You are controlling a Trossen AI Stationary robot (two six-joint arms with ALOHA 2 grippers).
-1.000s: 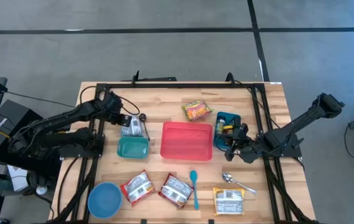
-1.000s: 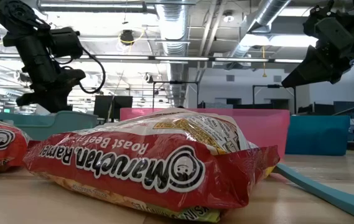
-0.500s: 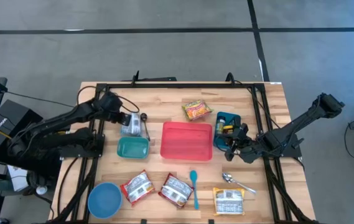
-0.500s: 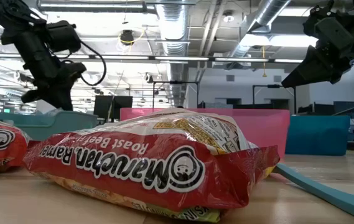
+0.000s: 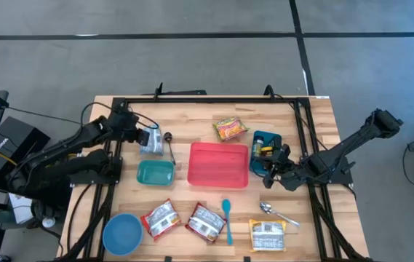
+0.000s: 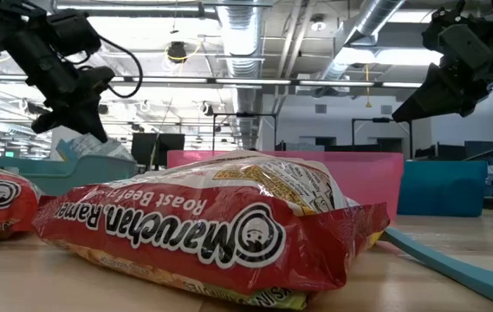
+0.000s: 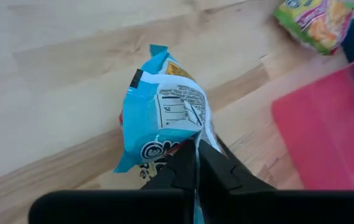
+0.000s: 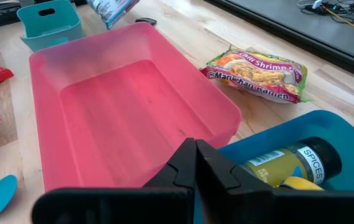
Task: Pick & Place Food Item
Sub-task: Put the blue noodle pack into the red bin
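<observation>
While pinched shut on the edge of a blue ramen packet (image 7: 162,118), left gripper (image 7: 195,163) holds it lifted off the wooden table (image 5: 192,120), above the spot between the small teal bin (image 5: 155,172) and the table's far edge, just left of the pink tray (image 5: 218,164). Packet hangs tilted from the fingertips, clear of both containers. Right gripper (image 8: 195,163) fully closed, empty, parked over the blue tray (image 8: 270,152) with a spice jar (image 8: 288,163).
</observation>
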